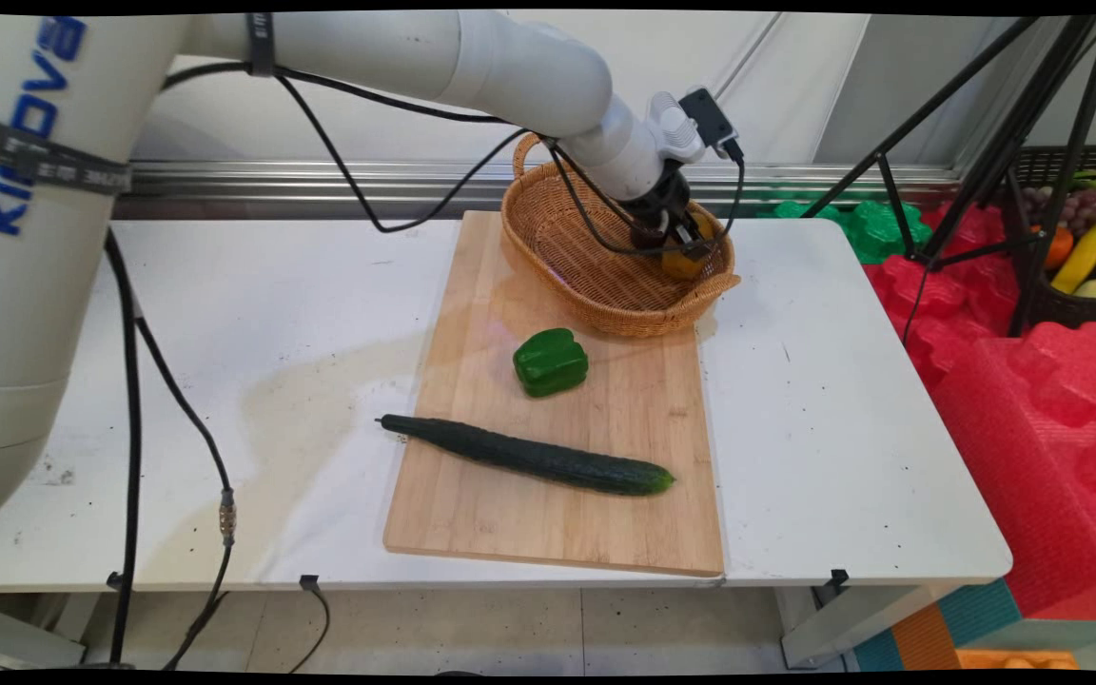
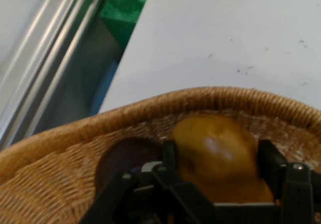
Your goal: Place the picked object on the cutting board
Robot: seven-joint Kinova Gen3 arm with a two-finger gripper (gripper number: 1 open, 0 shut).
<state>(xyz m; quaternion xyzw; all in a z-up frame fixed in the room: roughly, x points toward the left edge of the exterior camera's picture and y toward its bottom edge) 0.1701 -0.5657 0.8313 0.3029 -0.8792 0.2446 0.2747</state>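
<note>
While down in wicker basket (image 1: pixel 596 276), hand (image 2: pixel 215 156) clamps 1 yellow-brown fruit (image 2: pixel 215 151) nr far rim. 1 green pepper (image 1: pixel 550 362), 1 cucumber (image 1: pixel 529 457) on cutting board (image 1: pixel 472 514); table (image 1: pixel 824 428) bare to right.

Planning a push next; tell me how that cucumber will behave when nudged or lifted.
The cucumber is long and round, so a sideways push would likely roll it across the cutting board. Its glossy skin looks slippery. Gripped at one end, it would probably tilt; mid-length seems safer.

Tan woven wicker basket (image 1: pixel 605 276) holds a yellow-brown rounded fruit (image 2: pixel 215 153); just beside the basket: glossy green bell pepper (image 1: pixel 550 362), dark green cucumber (image 1: pixel 529 457), pale wooden board (image 1: pixel 643 419).
</note>
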